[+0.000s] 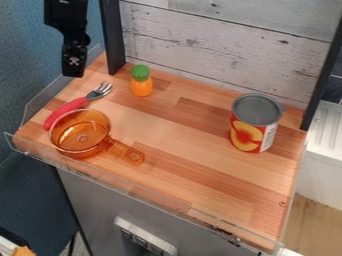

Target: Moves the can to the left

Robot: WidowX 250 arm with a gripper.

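We judge this to be the approach, with the can (251,132) still to be grasped. It stands upright toward the right side of the counter (194,172), well apart from the gripper (73,73). Next we need to swing across, come down around the can and take a firm hold before carrying it left, short of the orange pan (81,140). The arm (65,15) hangs at the upper left, gripper pointing down; whether it is open or closed, we cannot tell.
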